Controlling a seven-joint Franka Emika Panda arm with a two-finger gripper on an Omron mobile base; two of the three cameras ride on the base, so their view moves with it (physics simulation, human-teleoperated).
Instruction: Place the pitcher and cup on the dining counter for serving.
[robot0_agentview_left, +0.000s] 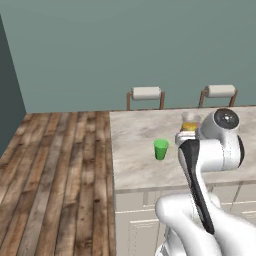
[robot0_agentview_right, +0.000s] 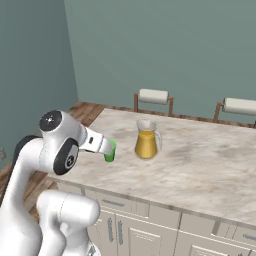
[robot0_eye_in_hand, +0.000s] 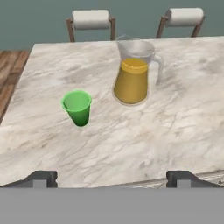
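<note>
The golden-yellow pitcher (robot0_eye_in_hand: 132, 78) stands upright on the beige marbled dining counter (robot0_eye_in_hand: 131, 144), with the small green cup (robot0_eye_in_hand: 77, 106) upright to its left, a short gap between them. My gripper (robot0_eye_in_hand: 113, 179) hovers back from both, over the counter's near edge, open with nothing between its fingertips (robot0_eye_in_hand: 43, 178). In the left base view the cup (robot0_agentview_left: 160, 149) stands free near the counter's (robot0_agentview_left: 135, 167) left end, and the pitcher (robot0_agentview_left: 189, 125) is partly hidden behind my arm. From the right, my hand covers part of the cup (robot0_agentview_right: 111, 151), beside the pitcher (robot0_agentview_right: 146, 140).
Two stools with white cushions (robot0_eye_in_hand: 90, 19) (robot0_eye_in_hand: 186, 16) stand behind the counter's far edge. Wooden floor (robot0_agentview_left: 55, 170) lies left of the counter. Cream cabinet fronts (robot0_agentview_right: 150, 230) run below the slab, and a teal wall rises behind.
</note>
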